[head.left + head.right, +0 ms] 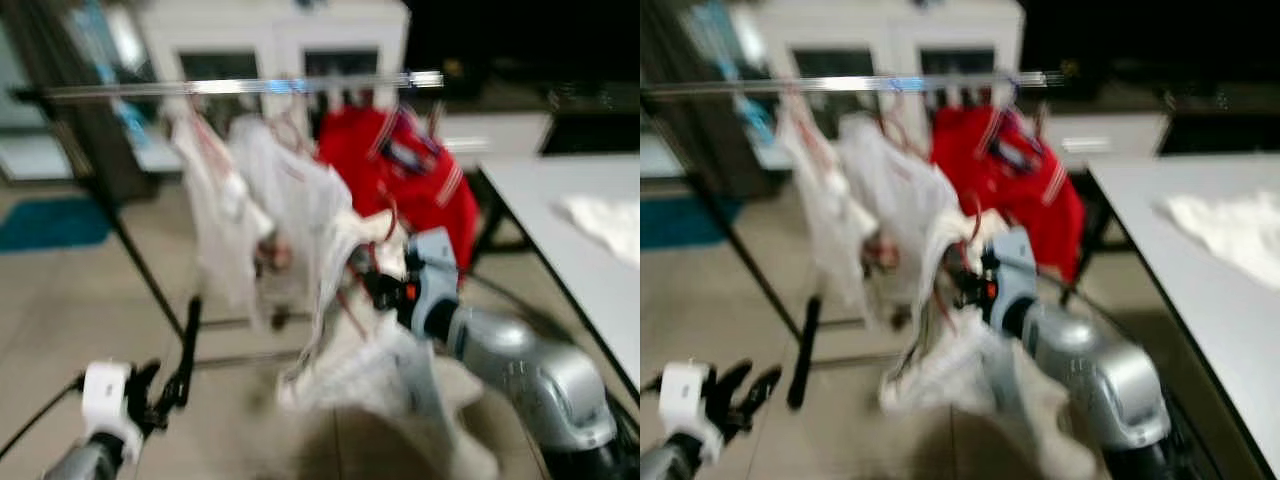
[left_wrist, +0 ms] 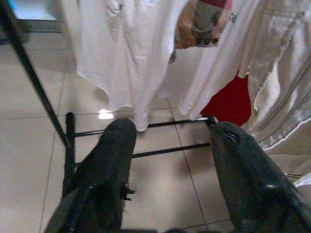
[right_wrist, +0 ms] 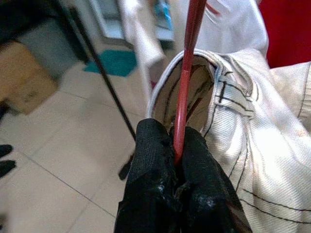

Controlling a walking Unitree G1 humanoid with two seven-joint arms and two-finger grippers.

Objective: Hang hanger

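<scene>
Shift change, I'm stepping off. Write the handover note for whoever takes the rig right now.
Right gripper: shut on the red hanger, which carries a white garment. It is held up in front of the rack, below the rail.
Left gripper: open, holding nothing, low by the rack's base bars.
On the rail: white clothes and a red top already hang.
Table on the robot's right has a white cloth on it.
Done: hanger with garment picked up.
Left: lift the hook over the rail, release. Head views are blurred, so the hook's gap to the rail is unclear.
</scene>
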